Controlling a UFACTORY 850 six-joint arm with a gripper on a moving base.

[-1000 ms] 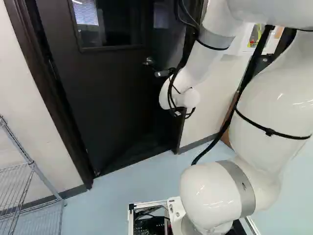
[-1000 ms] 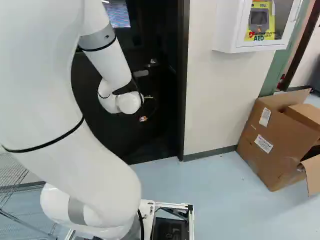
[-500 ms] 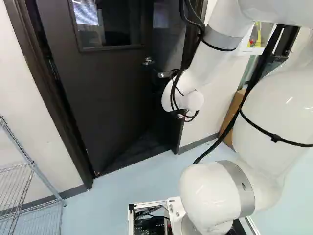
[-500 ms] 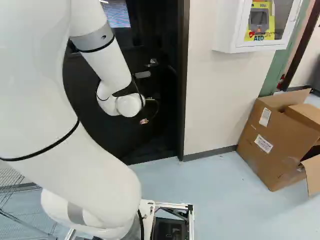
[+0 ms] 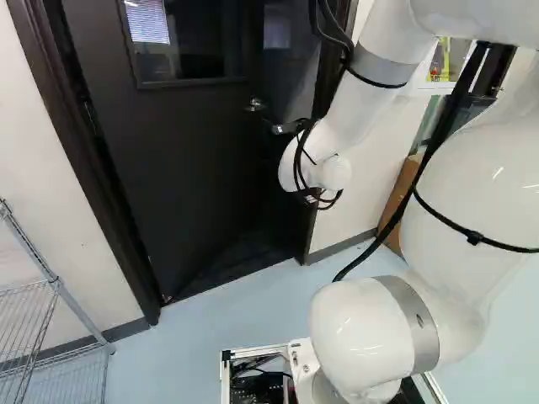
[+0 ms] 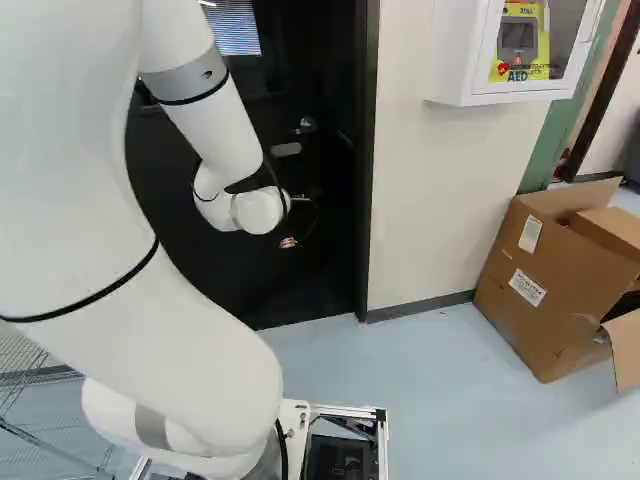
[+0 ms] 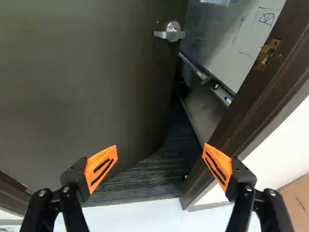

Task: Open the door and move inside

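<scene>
My arm has just shifted slightly and paused, gripper (image 7: 160,147) fingers wide apart; the door (image 7: 96,87) stands ajar inward, lever handle (image 7: 170,35) near its free edge, so pushing it wider likely comes next.

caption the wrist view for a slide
Open gripper facing a door ajar, handle untouched, whiteboard showing through the gap.

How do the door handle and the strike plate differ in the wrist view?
The door handle is silver-grey; the strike plate is brass-coloured.
The handle juts out from the face of the door as a lever; the plate lies flat on the frame.
The handle is on the swinging part, the plate on the fixed one.
Both look metallic, and they stand apart because the door is ajar.
</scene>
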